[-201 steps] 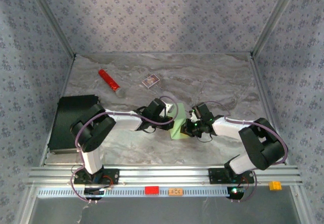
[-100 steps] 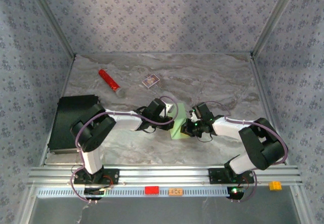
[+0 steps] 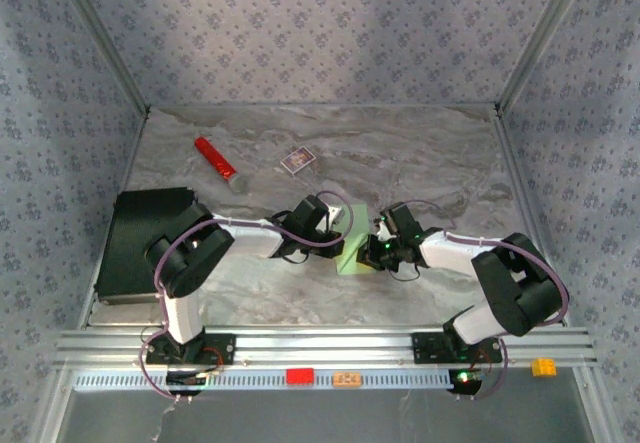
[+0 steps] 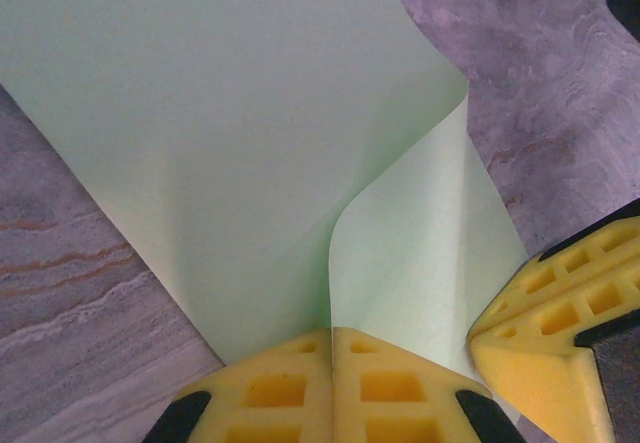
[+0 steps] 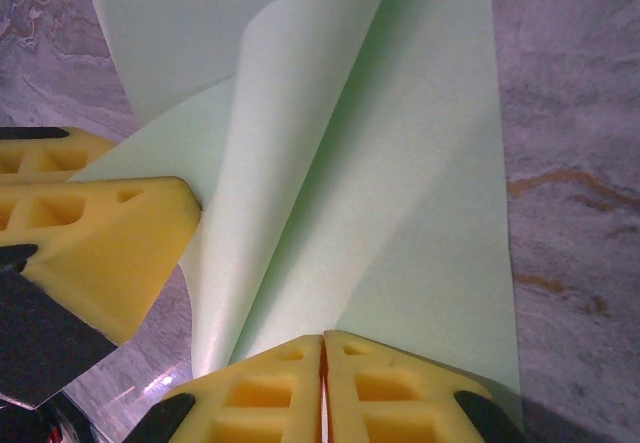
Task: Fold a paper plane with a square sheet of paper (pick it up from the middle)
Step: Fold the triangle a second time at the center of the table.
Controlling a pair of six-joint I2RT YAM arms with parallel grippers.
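Two arms are meeting at mid-table, and against a second ago little is changing: the left arm's elbow is edging slightly right and its gripper is keeping still, while the right gripper is moving slightly.

One square sheet of paper (image 3: 352,254) is lying pale green on the table (image 3: 430,163) between the two wrists, partly lifted and curling. The left gripper (image 3: 342,236) is pinching it. From the left wrist, the yellow pads of the left gripper (image 4: 333,348) are pressing fully together, with a curled flap of the sheet (image 4: 230,143) rising from the seam. The right gripper (image 3: 368,253) is not pinching it yet. From the right wrist, the right gripper's (image 5: 322,355) pads are sitting slightly open at the near edge of the sheet (image 5: 400,163), a fold lifting up the middle. Each wrist view is catching the other gripper's yellow finger just beside the paper.

Counting the rest: one red cylinder (image 3: 215,159) and one small card box (image 3: 297,160) are lying well apart from the paper at the far side. One black box (image 3: 145,238) is sitting at the left edge; what it is holding I cannot tell.
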